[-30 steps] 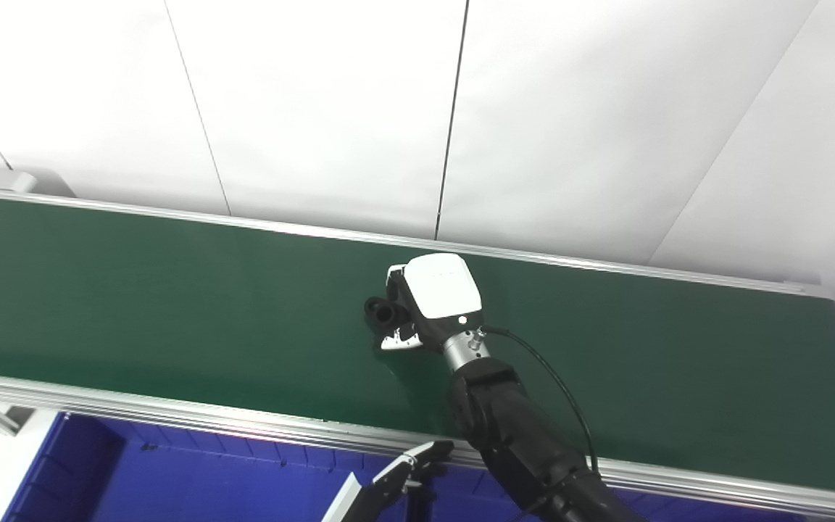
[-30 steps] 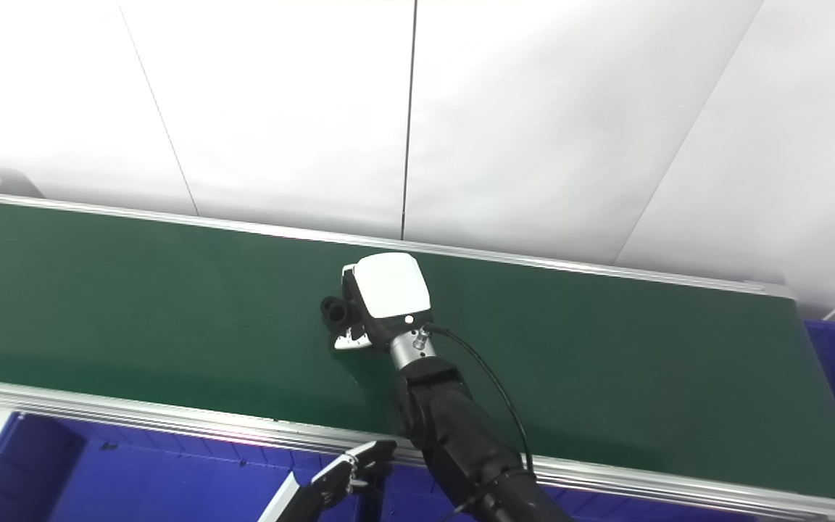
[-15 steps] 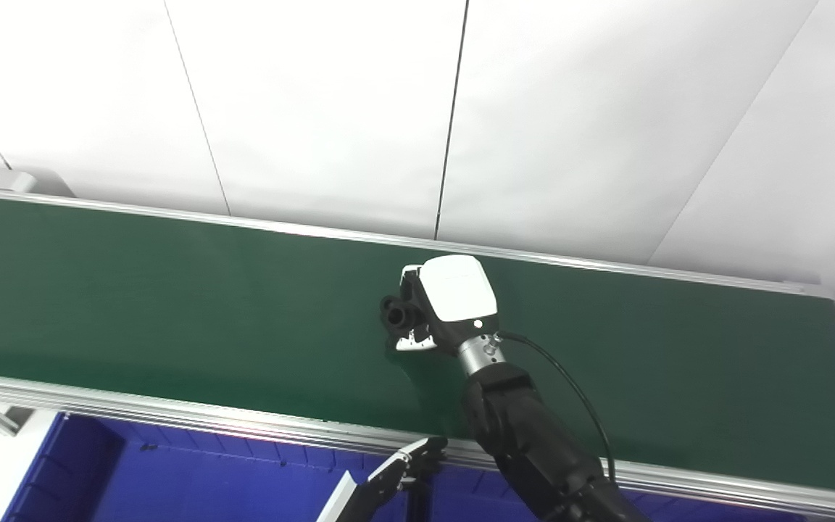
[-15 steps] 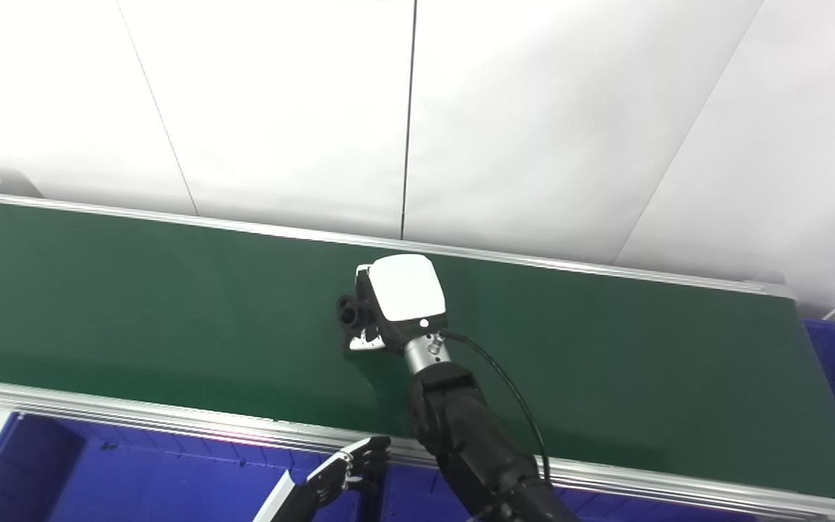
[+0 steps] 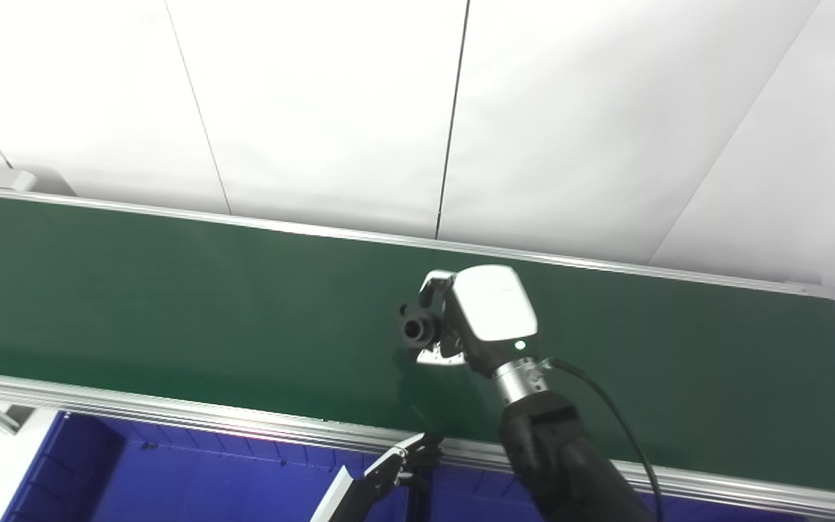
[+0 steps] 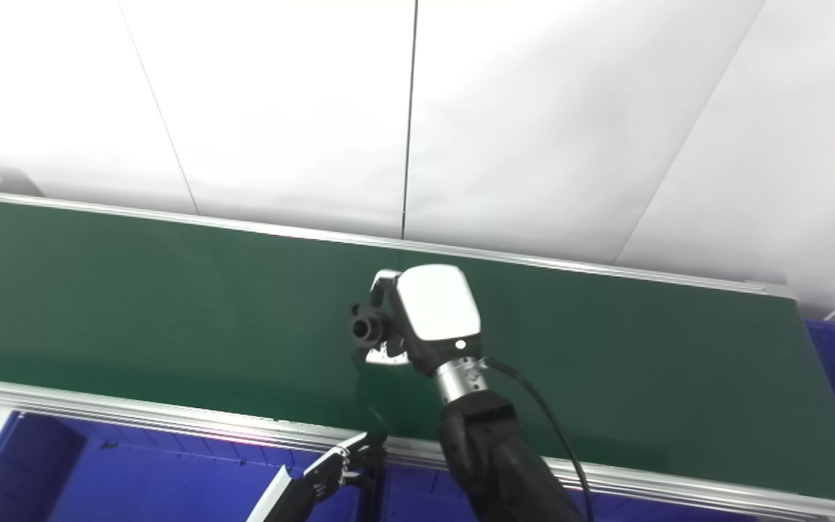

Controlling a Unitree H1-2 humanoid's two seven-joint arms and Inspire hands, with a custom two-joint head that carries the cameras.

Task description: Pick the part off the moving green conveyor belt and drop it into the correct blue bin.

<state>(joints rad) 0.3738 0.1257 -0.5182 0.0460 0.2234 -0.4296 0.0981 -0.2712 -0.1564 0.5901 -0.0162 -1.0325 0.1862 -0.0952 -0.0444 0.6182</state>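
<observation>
The right hand [image 5: 479, 319] has its fingers closed around the small black part [image 5: 417, 328] just above the green conveyor belt [image 5: 171, 290] — the pick looks made — so next comes carrying it to the correct blue bin [image 5: 171, 478], while the left hand [image 5: 396, 471] waits low, fingers unclear.

A dark green conveyor belt [image 5: 171, 304] runs across the frame from left to lower right, edged by aluminium rails [image 5: 135, 406]. Nothing can be seen lying flat on its surface; a faint reflection shows near centre.
</observation>
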